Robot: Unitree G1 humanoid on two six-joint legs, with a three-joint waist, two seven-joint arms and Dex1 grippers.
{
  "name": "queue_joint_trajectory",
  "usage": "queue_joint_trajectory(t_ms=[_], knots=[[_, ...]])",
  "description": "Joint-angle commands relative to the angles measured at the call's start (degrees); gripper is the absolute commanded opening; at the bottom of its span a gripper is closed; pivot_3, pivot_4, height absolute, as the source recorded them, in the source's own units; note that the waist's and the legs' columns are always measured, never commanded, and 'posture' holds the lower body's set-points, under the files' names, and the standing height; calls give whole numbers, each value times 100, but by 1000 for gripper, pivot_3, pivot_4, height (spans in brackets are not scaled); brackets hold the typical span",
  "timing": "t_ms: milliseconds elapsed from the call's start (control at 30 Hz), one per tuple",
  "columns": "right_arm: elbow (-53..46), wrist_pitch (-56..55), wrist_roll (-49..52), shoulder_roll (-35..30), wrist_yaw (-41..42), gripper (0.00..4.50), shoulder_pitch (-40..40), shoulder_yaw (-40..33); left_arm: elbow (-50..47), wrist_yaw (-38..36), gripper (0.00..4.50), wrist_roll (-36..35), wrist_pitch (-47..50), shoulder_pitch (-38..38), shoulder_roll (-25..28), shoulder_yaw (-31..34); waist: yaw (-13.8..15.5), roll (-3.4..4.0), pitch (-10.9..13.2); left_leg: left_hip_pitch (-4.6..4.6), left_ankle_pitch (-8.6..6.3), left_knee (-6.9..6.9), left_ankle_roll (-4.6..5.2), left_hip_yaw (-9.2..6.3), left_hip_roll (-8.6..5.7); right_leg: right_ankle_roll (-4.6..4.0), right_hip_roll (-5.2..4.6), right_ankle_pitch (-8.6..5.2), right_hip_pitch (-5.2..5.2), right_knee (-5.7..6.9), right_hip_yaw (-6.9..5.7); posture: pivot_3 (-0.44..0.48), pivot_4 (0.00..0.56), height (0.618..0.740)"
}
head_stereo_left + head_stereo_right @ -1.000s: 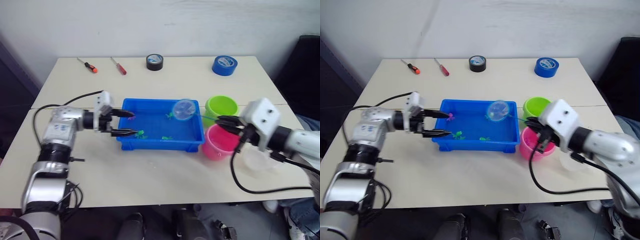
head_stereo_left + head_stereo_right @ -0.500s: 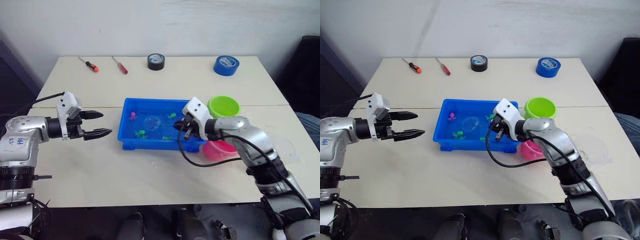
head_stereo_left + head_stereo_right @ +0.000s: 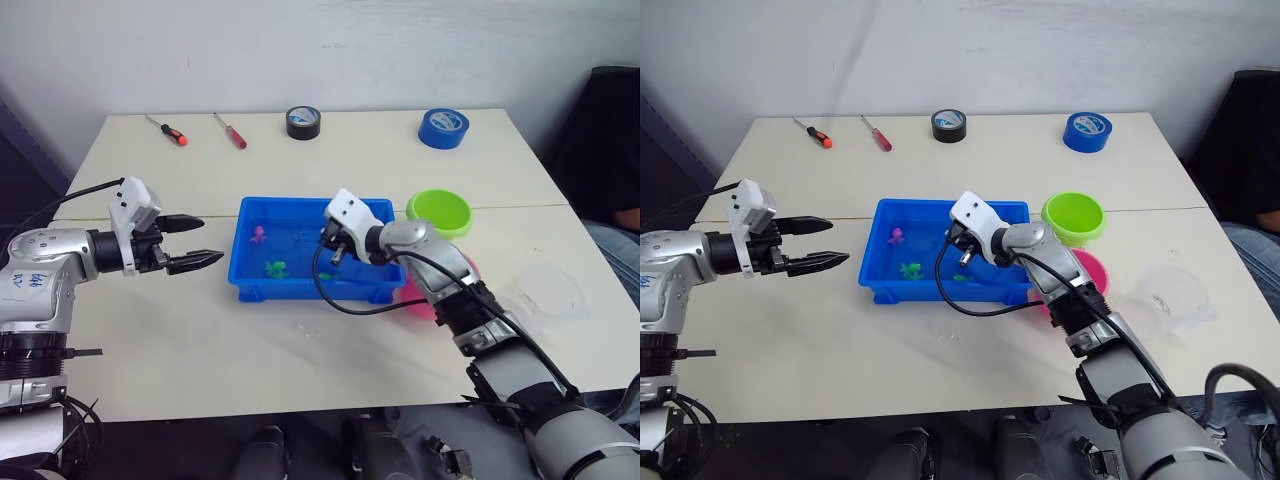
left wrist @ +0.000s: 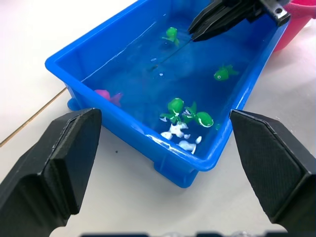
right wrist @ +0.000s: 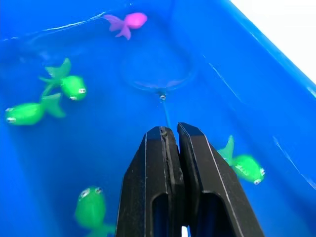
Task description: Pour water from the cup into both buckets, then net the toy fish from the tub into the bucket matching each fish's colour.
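Over the tub (image 3: 250,275), right gripper (image 5: 170,136) pinches the net (image 5: 159,74) handle, hoop sunk in water near a pink fish (image 5: 129,22); green fish (image 5: 69,85) around. Left gripper (image 3: 200,241) spread wide, beside tub. Green bucket (image 3: 440,211), pink bucket (image 3: 1090,272), cup (image 3: 548,292) right of tub.
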Motion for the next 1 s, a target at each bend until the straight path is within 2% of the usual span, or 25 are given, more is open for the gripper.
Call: queue_joint_trajectory(t_ms=[33,333,600,733,833,1000], knots=[[-290,51,97,110,77,0,-132,-297,-185,-5,4467,-124,-43,-129,65,51,-1,0,0,0,0,0,0,0,0,0,0,0,0,0,0,0,150,736],[-1953,1091,713,-107,291,0,475,-868,232,-167,4467,-86,-233,-594,-110,-172,16,0,0,-19,1,3,-1,-3,-1,0,-2,0,-14,1,-3,0,150,736],[-3866,1893,1163,-1031,257,0,1426,-1534,510,-902,4467,-417,-54,-1301,-496,-567,87,-1,-1,-76,4,28,-4,-3,-3,-1,-3,1,-68,22,-3,0,150,736],[-5249,2459,1730,-1481,199,0,2215,-2508,557,-1357,4467,-451,-178,-1595,-863,-977,156,-1,-1,-72,3,25,-3,-1,-2,-1,0,1,-66,22,0,0,150,736],[-5889,2798,2052,-1702,62,0,2617,-3095,690,-1514,4467,-366,-350,-1768,-1126,-1203,176,-1,-1,-73,3,28,-2,-1,-3,-1,-1,1,-61,19,1,0,150,736],[-7097,3502,2769,-2186,93,0,3448,-4736,1355,-1749,4467,-201,-855,-2230,-1743,-1521,212,-1,-1,-72,-9,40,19,-2,-3,-1,0,1,-55,7,2,0,150,736]])
